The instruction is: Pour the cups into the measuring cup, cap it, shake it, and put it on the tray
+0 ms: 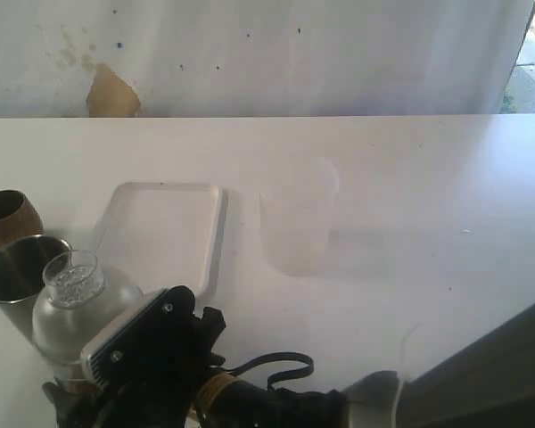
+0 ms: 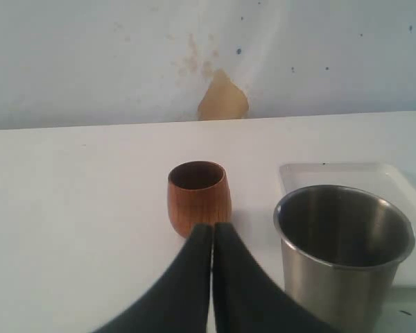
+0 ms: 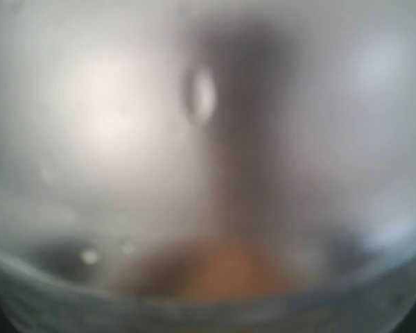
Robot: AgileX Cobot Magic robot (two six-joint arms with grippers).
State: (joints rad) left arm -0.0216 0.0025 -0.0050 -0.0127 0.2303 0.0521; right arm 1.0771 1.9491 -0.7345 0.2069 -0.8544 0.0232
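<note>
The squat brown cup and the shiny steel tumbler stand side by side at the table's left edge. Just in front of them is a clear glass bottle, with a rounded shoulder and a textured neck. My right gripper reaches across from the right and is up against this bottle, hiding its lower part. The right wrist view is filled by a blurred clear wall, and no fingers show. My left gripper is shut and empty, well back from the brown cup and higher than it. The white tray lies flat beside the cups.
A frosted whitish beaker stands right of the tray, mid table. A white wall with a brown patch runs behind the table's far edge. A dark cable loop hangs off the right arm. A grey surface rises at the near right.
</note>
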